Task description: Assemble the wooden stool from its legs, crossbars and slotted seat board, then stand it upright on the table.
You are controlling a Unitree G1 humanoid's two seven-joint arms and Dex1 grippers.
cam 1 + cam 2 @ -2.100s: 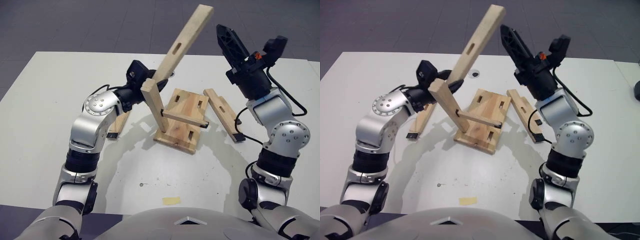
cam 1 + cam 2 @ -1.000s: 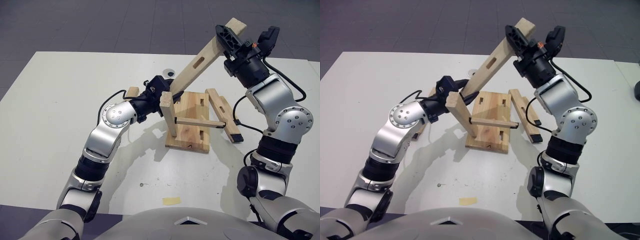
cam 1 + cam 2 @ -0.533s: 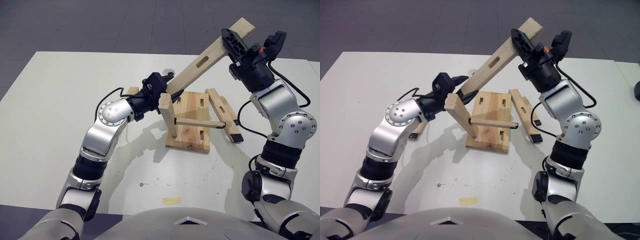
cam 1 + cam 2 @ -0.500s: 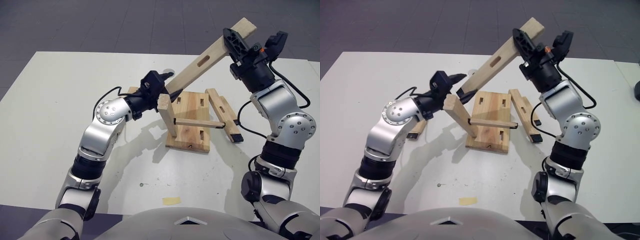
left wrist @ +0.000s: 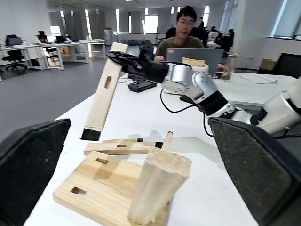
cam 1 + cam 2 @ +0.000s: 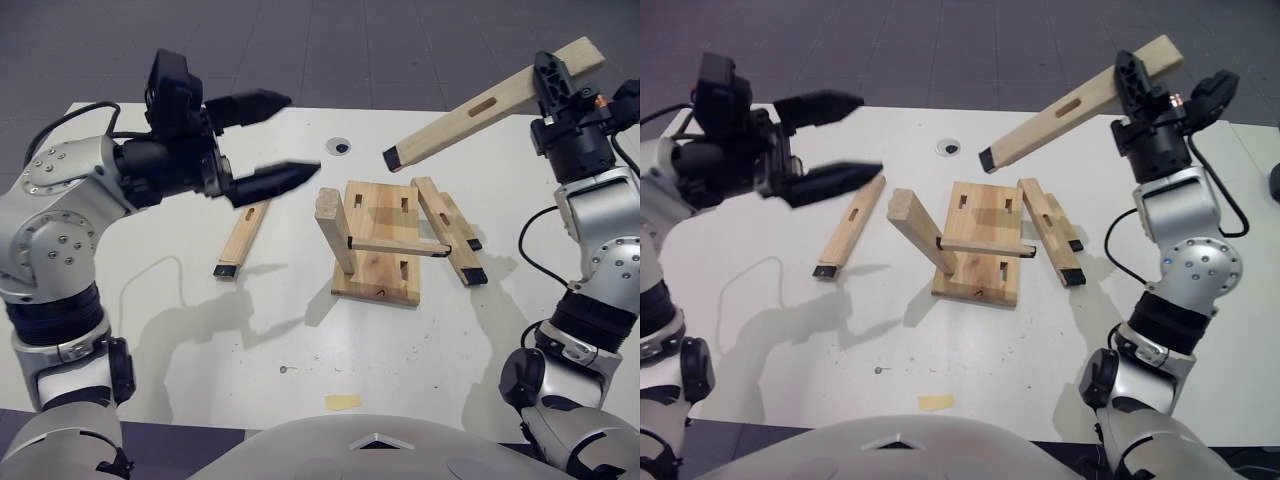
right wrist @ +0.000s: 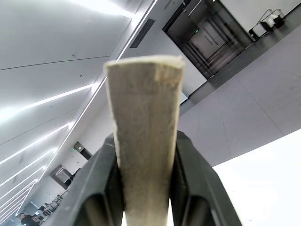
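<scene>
The slotted seat board [image 6: 385, 262] lies flat mid-table. One leg [image 6: 333, 232] stands tilted in it, with a thin crossbar [image 6: 398, 247] sticking out to the right. My right gripper [image 6: 553, 78] is shut on the upper end of another leg [image 6: 480, 108], held slanted in the air above the board's far edge. That leg [image 7: 146, 141] sits between the fingers in the right wrist view. My left gripper [image 6: 300, 133] hangs open above the table's left side, clear of all parts. Its pads [image 5: 28, 165] frame the standing leg [image 5: 157, 188].
A loose leg [image 6: 243, 236] lies on the table left of the board. Two more wooden pieces [image 6: 448, 230] lie side by side at its right. A small round hole [image 6: 342, 148] sits at the back, a yellow tape scrap [image 6: 343, 401] near the front edge.
My left gripper has drawn back to the left and up, away from the slanted leg, and stands wide open. The right gripper has carried that leg to the right.
</scene>
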